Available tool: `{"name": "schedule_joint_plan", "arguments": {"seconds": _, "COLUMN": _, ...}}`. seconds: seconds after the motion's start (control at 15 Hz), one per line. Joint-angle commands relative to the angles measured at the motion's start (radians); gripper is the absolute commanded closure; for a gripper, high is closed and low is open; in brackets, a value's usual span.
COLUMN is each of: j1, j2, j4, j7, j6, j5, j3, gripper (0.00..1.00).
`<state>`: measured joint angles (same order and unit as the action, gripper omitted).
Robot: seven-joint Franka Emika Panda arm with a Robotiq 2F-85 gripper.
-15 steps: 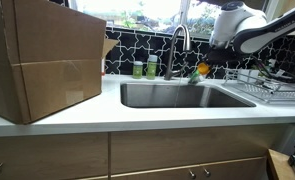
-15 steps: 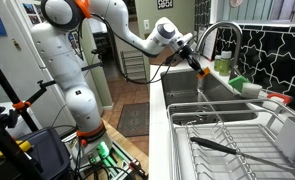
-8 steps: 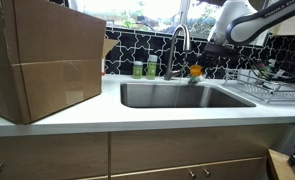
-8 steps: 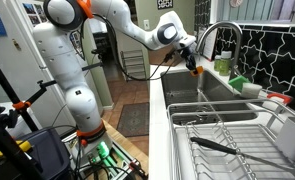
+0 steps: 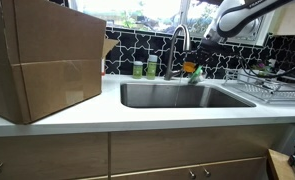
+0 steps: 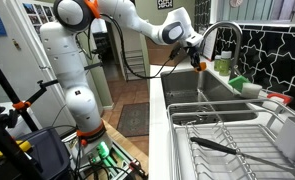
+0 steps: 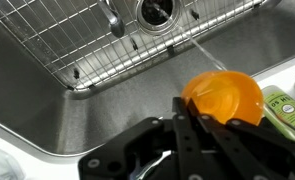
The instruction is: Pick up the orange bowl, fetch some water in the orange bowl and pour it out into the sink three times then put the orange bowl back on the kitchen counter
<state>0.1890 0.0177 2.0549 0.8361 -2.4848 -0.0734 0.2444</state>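
Note:
The orange bowl (image 7: 227,93) hangs tilted over the sink (image 7: 97,120), and my gripper (image 7: 188,108) is shut on its near rim. A thin pale streak, perhaps water, runs from the bowl's far edge toward the basin. In both exterior views the bowl (image 5: 193,69) (image 6: 199,63) sits just below the gripper (image 5: 201,58) (image 6: 195,52), close to the curved faucet (image 5: 180,42) and above the steel sink (image 5: 167,96) (image 6: 183,88). The white kitchen counter (image 5: 87,116) surrounds the basin.
A large cardboard box (image 5: 42,60) fills the counter on one side of the sink. Two green bottles (image 5: 144,68) stand behind the basin. A wire dish rack (image 5: 272,88) (image 6: 222,135) stands beside it. A wire grid (image 7: 137,45) covers the sink floor, and a green sponge-like thing (image 7: 284,106) lies beside the bowl.
The arm has moved sideways, carrying the bowl closer to the faucet. The gripper stays shut on the bowl throughout.

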Motion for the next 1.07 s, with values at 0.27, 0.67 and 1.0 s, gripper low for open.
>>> {"name": "schedule_joint_plan", "arguments": {"seconds": 0.27, "j1": 0.018, "j2": 0.051, "j4": -0.058, "j7": -0.103, "j6": 0.014, "j5": 0.132, "j3": -0.003, "gripper": 0.99}}
{"name": "schedule_joint_plan", "arguments": {"seconds": 0.67, "j1": 0.021, "j2": 0.027, "j4": -0.037, "j7": -0.08, "j6": 0.059, "j5": 0.048, "j3": 0.01, "gripper": 0.99}}
{"name": "schedule_joint_plan", "arguments": {"seconds": 1.0, "j1": 0.035, "j2": -0.012, "j4": 0.0, "j7": 0.061, "j6": 0.053, "j5": -0.329, "j3": 0.05, "gripper": 0.99}}
